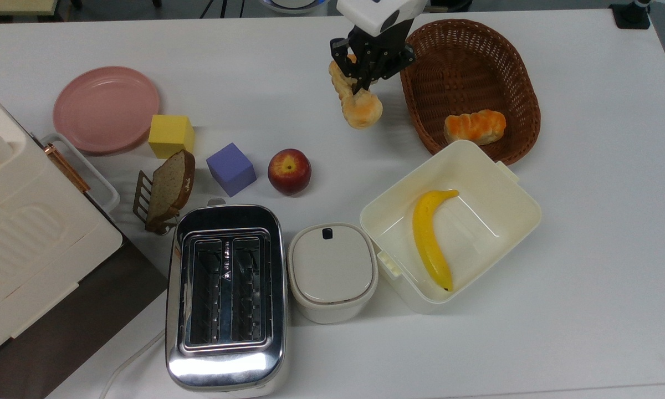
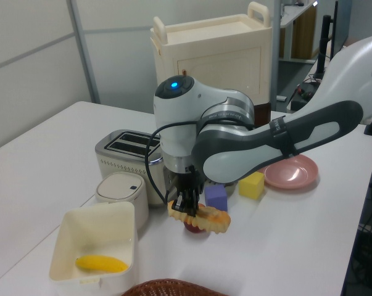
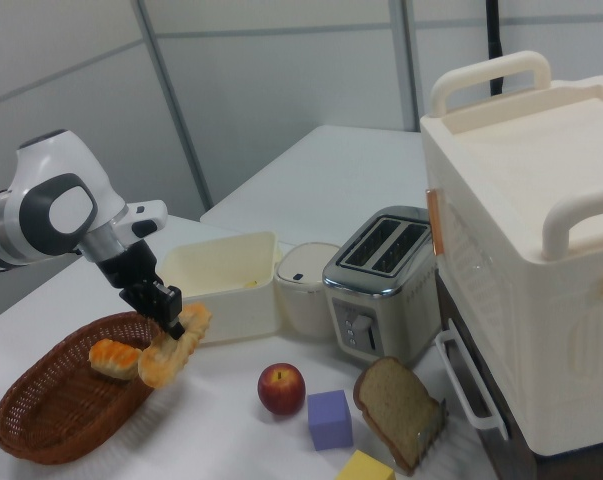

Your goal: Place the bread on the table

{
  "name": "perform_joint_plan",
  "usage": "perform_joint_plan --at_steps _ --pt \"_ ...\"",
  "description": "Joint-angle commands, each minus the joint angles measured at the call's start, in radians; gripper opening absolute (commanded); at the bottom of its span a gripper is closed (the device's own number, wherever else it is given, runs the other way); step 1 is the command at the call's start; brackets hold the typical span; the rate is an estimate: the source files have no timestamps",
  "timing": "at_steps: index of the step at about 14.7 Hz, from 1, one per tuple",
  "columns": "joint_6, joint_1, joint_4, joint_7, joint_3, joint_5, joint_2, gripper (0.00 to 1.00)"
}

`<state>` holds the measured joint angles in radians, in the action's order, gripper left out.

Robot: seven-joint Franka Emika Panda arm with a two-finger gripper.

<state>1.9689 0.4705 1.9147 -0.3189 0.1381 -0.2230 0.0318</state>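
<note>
The bread (image 1: 353, 100) is a long pale-golden stick, held in the air by my gripper (image 1: 360, 83), which is shut on its middle. In the top view it hangs over the white table (image 1: 288, 72), just left of the brown wicker basket (image 1: 510, 66). The left view has the bread (image 2: 204, 217) level in my gripper (image 2: 187, 206), in front of the apple. In the right view the bread (image 3: 173, 346) hangs tilted from my gripper (image 3: 171, 312) beside the basket (image 3: 51, 420), above the table (image 3: 231, 440).
An orange-glazed bun (image 1: 475, 126) lies in the basket. A cream box (image 1: 510, 221) holds a banana (image 1: 429, 238). An apple (image 1: 289, 170), purple cube (image 1: 231, 168), yellow cube (image 1: 170, 135), pink plate (image 1: 106, 108), bread slice (image 1: 170, 187), toaster (image 1: 225, 293) and lidded canister (image 1: 332, 271) stand nearby.
</note>
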Motion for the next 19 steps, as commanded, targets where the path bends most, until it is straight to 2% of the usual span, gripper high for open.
perform_joint_plan --at_steps 1,2,9,12,13,15,19 --pt "-0.024 -0.007 0.001 0.003 -0.006 -0.012 -0.007 0.71" --pt "-0.022 -0.01 0.001 0.0 -0.006 -0.013 -0.004 1.0" --pt "-0.039 -0.026 -0.006 -0.028 -0.006 -0.013 -0.009 1.0" --pt "-0.099 -0.085 -0.084 -0.035 0.0 0.016 -0.053 1.0" --pt "-0.149 -0.099 -0.126 -0.032 0.0 0.061 -0.081 1.0" --pt "-0.211 -0.124 -0.167 -0.029 0.0 0.095 -0.124 1.0" --pt "-0.28 -0.125 -0.2 -0.029 -0.002 0.106 -0.161 1.0"
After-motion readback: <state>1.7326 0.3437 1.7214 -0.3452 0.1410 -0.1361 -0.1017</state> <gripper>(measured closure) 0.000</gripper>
